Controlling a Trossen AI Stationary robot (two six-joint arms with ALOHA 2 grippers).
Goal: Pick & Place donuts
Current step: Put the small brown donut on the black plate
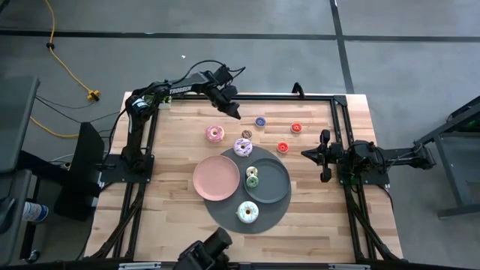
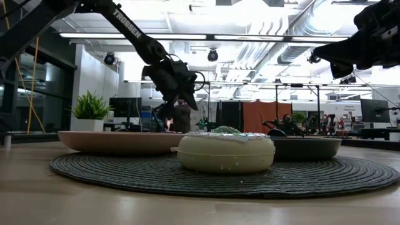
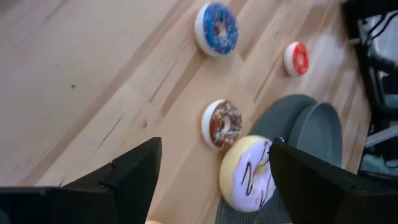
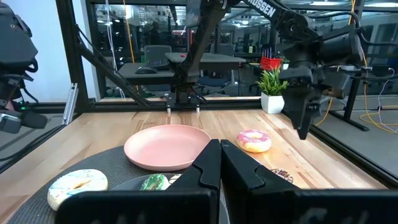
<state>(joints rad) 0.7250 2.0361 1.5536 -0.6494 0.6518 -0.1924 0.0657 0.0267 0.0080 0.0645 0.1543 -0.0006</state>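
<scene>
My left gripper (image 1: pixel 234 114) (image 3: pixel 216 149) hangs open above the far part of the table, slanting down, with nothing between its fingers. Below and ahead of it lie a tiny brown donut (image 3: pixel 224 123) (image 1: pixel 246 135) and a larger lilac-iced donut (image 3: pixel 249 173) (image 1: pixel 242 147) at the mat's far edge. A tiny blue donut (image 3: pixel 217 28) and a red one (image 3: pixel 297 59) lie farther off, flat on the wood. A pink-iced donut (image 1: pixel 214 133) (image 4: pixel 254 140) lies to the left. My right gripper (image 1: pixel 306 154) (image 4: pixel 219 152) waits shut at the right.
A dark round mat (image 1: pixel 225 214) carries a pink plate (image 1: pixel 216 178), a grey plate (image 1: pixel 277 187) with a tiny green donut and a tiny white one, and a white donut with green icing (image 1: pixel 247 212) (image 2: pixel 225 152). A second red donut (image 1: pixel 283 148) lies right of the mat.
</scene>
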